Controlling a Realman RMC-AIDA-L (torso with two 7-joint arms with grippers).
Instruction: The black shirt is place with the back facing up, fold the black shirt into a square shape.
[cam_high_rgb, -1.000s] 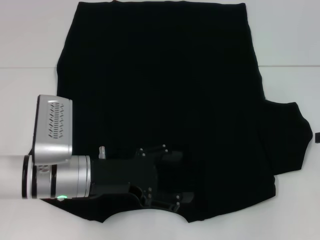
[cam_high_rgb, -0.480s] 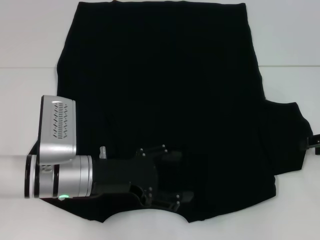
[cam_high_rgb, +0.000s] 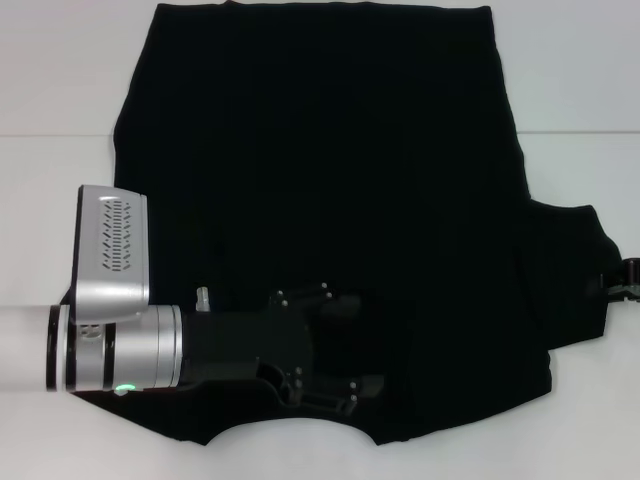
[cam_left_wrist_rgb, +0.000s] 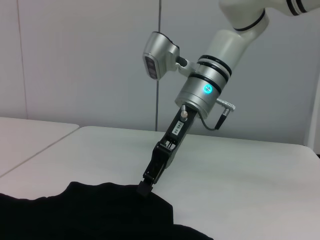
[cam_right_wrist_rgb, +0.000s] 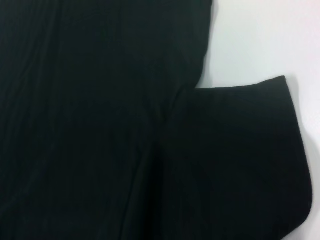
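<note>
The black shirt (cam_high_rgb: 330, 170) lies spread flat on the white table (cam_high_rgb: 60, 80), plain side up, its left side turned in over the body. My left gripper (cam_high_rgb: 365, 345) hovers open over the shirt's near middle, one finger toward the far side and one toward the near neckline. My right gripper (cam_high_rgb: 625, 278) shows only at the right edge of the head view, beside the right sleeve (cam_high_rgb: 575, 270). In the left wrist view the right gripper (cam_left_wrist_rgb: 145, 187) points steeply down, its tip touching the sleeve's edge (cam_left_wrist_rgb: 115, 192). The right wrist view is filled by the sleeve (cam_right_wrist_rgb: 240, 150) and the shirt's body.
Bare white table (cam_high_rgb: 580, 90) shows around the shirt on the left, right and far sides. A seam line crosses the table (cam_high_rgb: 50, 135) behind the shirt. A pale wall (cam_left_wrist_rgb: 90, 60) stands beyond the table.
The right gripper has come into the head view at the right edge, next to the sleeve. The left arm has shifted slightly and its gripper stays over the near middle.
</note>
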